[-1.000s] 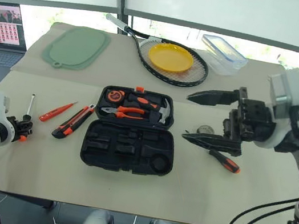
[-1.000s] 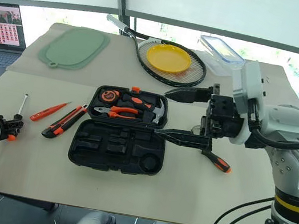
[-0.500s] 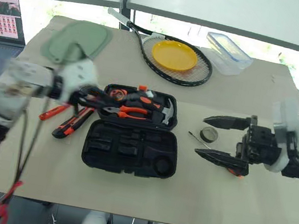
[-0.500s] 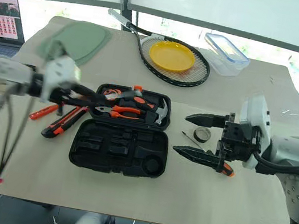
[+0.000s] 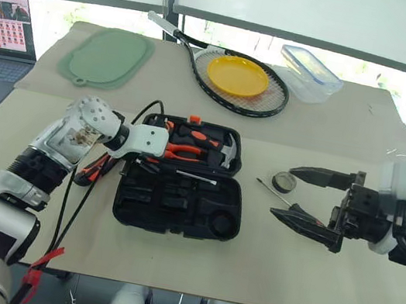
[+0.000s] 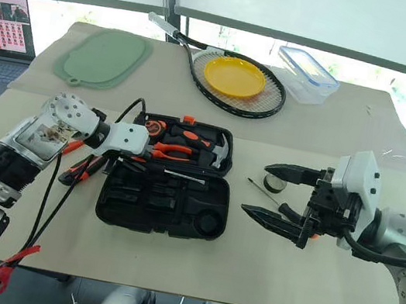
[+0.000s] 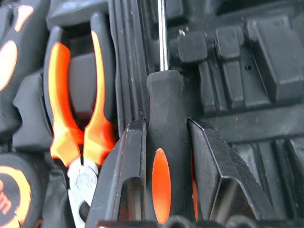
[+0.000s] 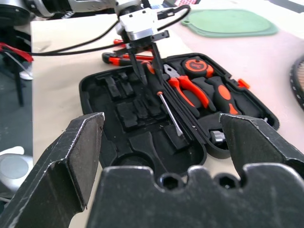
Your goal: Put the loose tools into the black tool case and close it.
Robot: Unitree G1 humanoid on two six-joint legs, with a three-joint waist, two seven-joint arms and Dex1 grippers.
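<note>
Gripping screwdriver [image 7: 164, 137] by handle, left gripper [image 5: 156, 161] over hinge of black tool case [image 5: 178, 201], lid open. Right gripper [image 5: 320, 200] spread, empty; tape roll [image 5: 285, 182], second screwdriver [image 5: 286, 204] at its 9 o'clock. Utility knife [image 6: 82, 168] outside, 9 o'clock of case. No loose tool seated; closing pending.

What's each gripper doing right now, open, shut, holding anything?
Left gripper: shut on a screwdriver, over the black tool case.
Right gripper: open, empty.
</note>
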